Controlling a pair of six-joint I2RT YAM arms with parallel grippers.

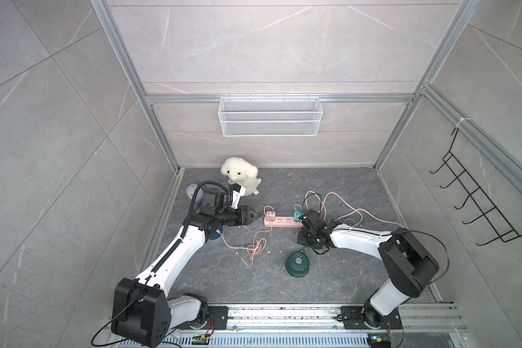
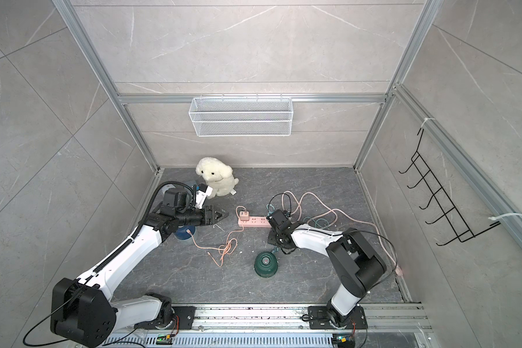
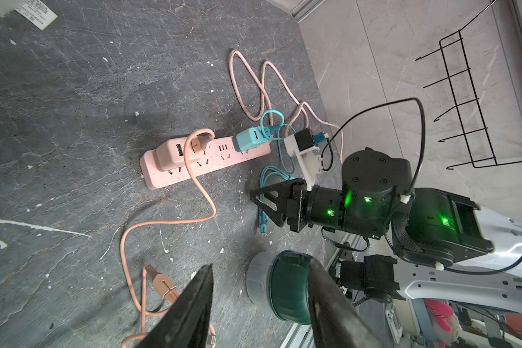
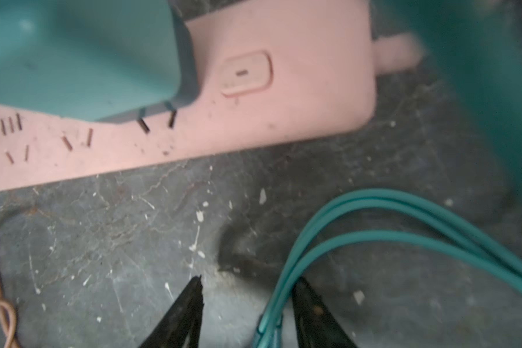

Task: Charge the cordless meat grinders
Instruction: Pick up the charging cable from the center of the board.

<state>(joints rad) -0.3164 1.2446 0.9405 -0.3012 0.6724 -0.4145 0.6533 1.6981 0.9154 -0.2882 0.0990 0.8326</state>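
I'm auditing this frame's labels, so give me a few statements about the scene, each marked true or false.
1. The teal adapter is plugged into the pink power strip. True.
2. The plush toy lies on the pink power strip. False: it sits apart, by the back wall.
3. The left claw grips the pink cable. False: its jaws are open and empty.
4. The dark green grinder stands upright on the table. True.
5. The right claw is shut. False: its jaws stand apart, a teal cable between them.
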